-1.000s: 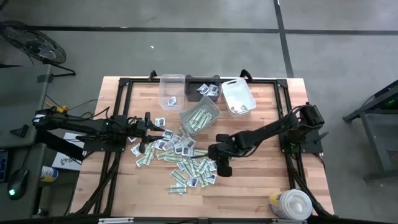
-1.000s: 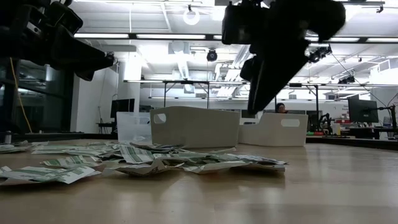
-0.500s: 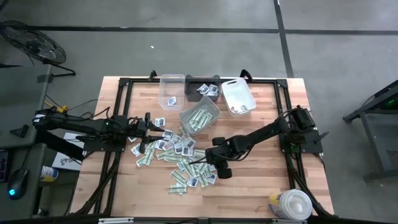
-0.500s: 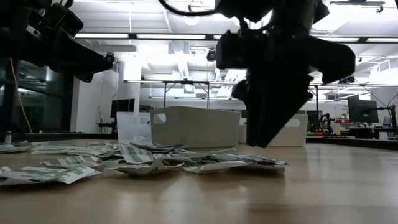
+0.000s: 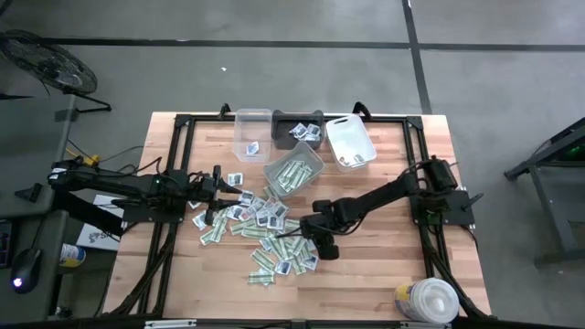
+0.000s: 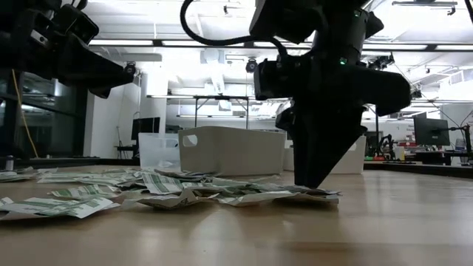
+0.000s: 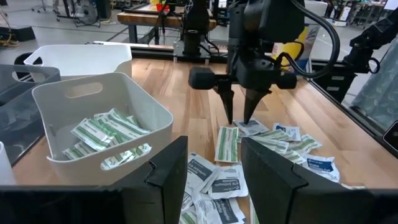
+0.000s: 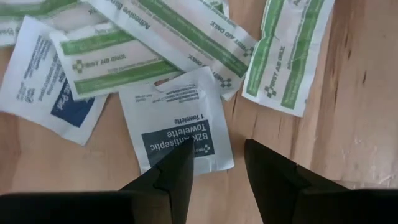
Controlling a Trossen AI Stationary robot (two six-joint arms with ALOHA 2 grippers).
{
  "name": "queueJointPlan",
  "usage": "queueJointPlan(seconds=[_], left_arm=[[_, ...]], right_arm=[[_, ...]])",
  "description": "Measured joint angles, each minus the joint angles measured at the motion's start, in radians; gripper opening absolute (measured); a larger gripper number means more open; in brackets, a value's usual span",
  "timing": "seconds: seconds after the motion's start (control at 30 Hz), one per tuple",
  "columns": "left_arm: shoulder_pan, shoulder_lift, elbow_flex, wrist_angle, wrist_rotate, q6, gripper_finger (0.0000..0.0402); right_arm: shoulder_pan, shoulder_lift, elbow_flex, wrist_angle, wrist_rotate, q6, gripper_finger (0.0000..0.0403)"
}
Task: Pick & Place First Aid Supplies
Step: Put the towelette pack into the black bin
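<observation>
On the wooden table [image 5: 384,274], a spread of first aid supplies [image 5: 260,228] lies just in front of the grey bin [image 5: 294,171], which holds green-striped strips. At the heap's right edge, the right gripper [image 7: 241,118] points straight down, fingers apart, tips over a white towelette packet [image 8: 177,127]. The left gripper [image 5: 222,184] hovers beside the bin, fingers apart, empty.
</observation>
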Motion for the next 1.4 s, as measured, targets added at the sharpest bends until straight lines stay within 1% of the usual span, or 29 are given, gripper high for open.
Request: queueJointPlan(seconds=[0.13,0.23,0.6,0.67,0.87,0.93,1.1,1.27,1.4], left_arm=[[0.000,0.000,0.000,0.000,0.000,0.000,0.0149],[0.000,0.000,0.000,0.000,0.000,0.000,0.0149],[0.000,0.000,0.000,0.000,0.000,0.000,0.0149],[0.000,0.000,0.000,0.000,0.000,0.000,0.0149],[0.000,0.000,0.000,0.000,0.000,0.000,0.0149],[0.000,0.000,0.000,0.000,0.000,0.000,0.0149],[0.000,0.000,0.000,-0.001,0.000,0.000,0.0149],[0.000,0.000,0.000,-0.019,0.000,0.000,0.0149],[0.000,0.000,-0.001,-0.028,0.000,0.000,0.0149]], right_arm=[[-0.001,0.018,0.002,-0.001,-0.024,0.025,0.0132],[-0.001,0.019,0.003,-0.003,-0.024,0.030,0.0116],[-0.021,0.019,0.001,-0.014,-0.048,0.088,0.0016],[-0.021,0.019,0.001,-0.013,-0.052,0.098,0.0005],[-0.020,0.001,-0.004,-0.014,-0.050,0.145,0.0003],[-0.018,-0.023,-0.008,-0.019,-0.034,0.150,0.0002],[-0.015,-0.083,-0.016,-0.075,-0.006,0.227,0.0001],[-0.007,-0.144,-0.010,-0.087,-0.004,0.275,0.0000],[0.002,-0.200,-0.011,-0.098,-0.026,0.313,0.0000]])
